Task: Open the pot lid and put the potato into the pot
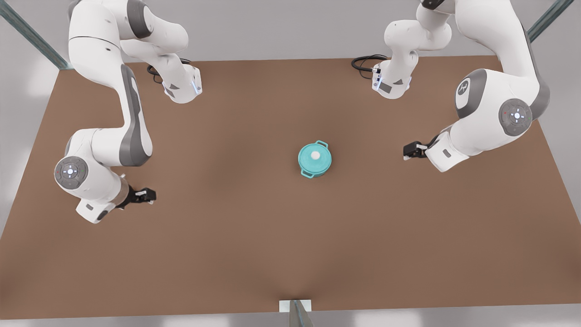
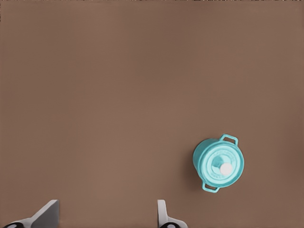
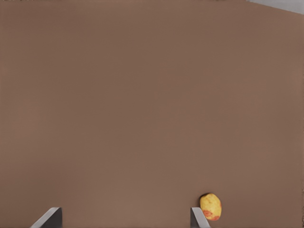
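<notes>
The teal pot (image 1: 314, 159) stands near the table's middle, and the pot lid (image 1: 315, 156) with its white knob rests shut on it. The left wrist view has the pot (image 2: 218, 163) off to one side, well away from my left gripper (image 2: 105, 221). That gripper (image 1: 146, 195) hangs open at the front view's right with nothing in it. My right gripper (image 1: 411, 150) is open at the front view's left. The yellow-brown potato (image 3: 211, 206) lies on the table just outside one finger of the right gripper (image 3: 124, 221), not between the fingers.
The brown table (image 1: 254, 236) spreads wide around the pot. Both arm bases and black cables (image 1: 365, 61) sit at the far edge. A small bracket (image 1: 295, 309) stands at the near edge. A grey strip beyond the table's edge (image 3: 285, 4) appears in the right wrist view.
</notes>
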Robot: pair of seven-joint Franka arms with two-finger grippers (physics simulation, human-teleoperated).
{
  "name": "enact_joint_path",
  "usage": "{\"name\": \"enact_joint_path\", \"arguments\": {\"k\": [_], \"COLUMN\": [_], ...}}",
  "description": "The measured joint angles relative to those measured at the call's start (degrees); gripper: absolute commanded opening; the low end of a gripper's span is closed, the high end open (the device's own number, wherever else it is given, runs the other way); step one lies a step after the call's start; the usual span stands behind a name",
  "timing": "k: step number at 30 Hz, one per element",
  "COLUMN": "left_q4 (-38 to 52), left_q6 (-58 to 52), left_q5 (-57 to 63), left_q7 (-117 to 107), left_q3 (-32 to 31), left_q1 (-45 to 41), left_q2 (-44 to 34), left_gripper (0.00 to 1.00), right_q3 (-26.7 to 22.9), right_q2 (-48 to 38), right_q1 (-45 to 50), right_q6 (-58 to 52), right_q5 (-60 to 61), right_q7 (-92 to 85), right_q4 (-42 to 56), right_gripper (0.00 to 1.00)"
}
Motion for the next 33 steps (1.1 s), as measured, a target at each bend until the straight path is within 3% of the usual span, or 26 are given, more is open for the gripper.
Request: {"name": "enact_joint_path", "arguments": {"k": [4,8,11,14,18,25,33], "left_q4": [0.47,7.50,8.28,-2.83,-8.98,-14.79,-21.38], "left_q6": [0.44,0.81,4.89,11.84,21.66,32.18,36.17], "left_q5": [1.29,5.23,7.55,8.83,8.62,8.94,11.49], "left_q7": [-0.63,-6.02,-13.04,-20.08,-29.10,-40.15,-45.65], "left_q3": [-0.25,-2.82,-3.62,-3.26,-3.16,-3.14,-3.16], "left_q1": [-1.57,-23.89,-34.96,-34.76,-32.47,-31.47,-30.12], "left_q2": [0.88,9.94,15.80,15.36,15.73,16.73,13.87], "left_gripper": [1.00,1.00,1.00,1.00,1.00,1.00,1.00], "right_q3": [-0.27,-0.63,-0.67,-0.49,-0.77,-1.40,-1.38], "right_q2": [0.01,0.77,-1.91,-7.37,-12.21,-5.15,2.61], "right_q1": [-0.17,-2.20,-5.51,-6.72,-7.71,-12.36,-13.23], "right_q6": [1.40,2.24,3.41,5.40,9.01,18.10,26.81], "right_q5": [0.13,0.50,1.80,2.59,3.27,1.59,-1.90], "right_q7": [-1.51,-3.75,-4.60,-4.99,-5.29,-6.46,-7.68], "right_q4": [0.05,-0.27,-8.82,-20.56,-29.20,-30.98,-29.52], "right_gripper": [1.00,1.00,1.00,1.00,1.00,1.00,1.00]}}
